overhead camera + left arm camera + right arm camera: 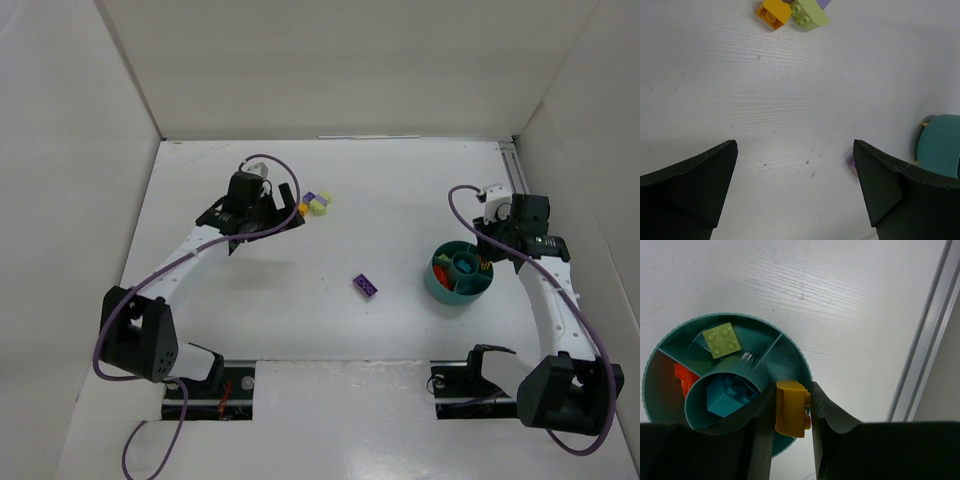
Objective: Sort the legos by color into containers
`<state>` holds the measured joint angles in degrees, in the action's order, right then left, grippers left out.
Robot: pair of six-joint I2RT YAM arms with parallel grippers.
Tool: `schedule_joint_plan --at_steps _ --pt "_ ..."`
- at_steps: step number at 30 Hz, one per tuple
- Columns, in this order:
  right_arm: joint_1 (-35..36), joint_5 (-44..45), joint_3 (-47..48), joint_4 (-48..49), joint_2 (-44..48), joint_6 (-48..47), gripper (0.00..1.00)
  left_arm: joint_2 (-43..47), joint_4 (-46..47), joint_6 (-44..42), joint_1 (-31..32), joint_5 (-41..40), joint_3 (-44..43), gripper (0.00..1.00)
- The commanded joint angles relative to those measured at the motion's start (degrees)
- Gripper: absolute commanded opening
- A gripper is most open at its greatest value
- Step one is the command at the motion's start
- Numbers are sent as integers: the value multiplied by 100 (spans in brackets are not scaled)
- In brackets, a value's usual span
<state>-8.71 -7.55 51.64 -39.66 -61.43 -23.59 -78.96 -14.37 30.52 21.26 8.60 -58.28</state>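
Observation:
The round teal bowl (460, 272) stands at the right. In the right wrist view its rim (805, 367) shows, with a pale green brick (722, 340), an orange-red piece (684, 378) and teal bricks (725, 396) in the central cup. My right gripper (791, 412) is shut on a yellow rounded brick (790, 407) above the bowl's edge. My left gripper (795, 185) is open and empty above the table, short of a yellow brick (773, 12) and a pale green brick (809, 15). A purple brick (365, 286) lies mid-table.
A metal rail (925, 340) runs along the table's right side next to the white wall. The bowl's side also shows in the left wrist view (940, 145). A purple piece (309, 198) lies by the yellow and green pair.

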Motion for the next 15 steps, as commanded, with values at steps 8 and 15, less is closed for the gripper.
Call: schedule_joint_plan --at_steps 8,15 --pt "-87 -106 110 195 43 22 44 -129 4 -55 -34 54 -368 100" --pt "-87 -106 110 90 105 22 57 -129 4 -55 -34 54 -368 100"
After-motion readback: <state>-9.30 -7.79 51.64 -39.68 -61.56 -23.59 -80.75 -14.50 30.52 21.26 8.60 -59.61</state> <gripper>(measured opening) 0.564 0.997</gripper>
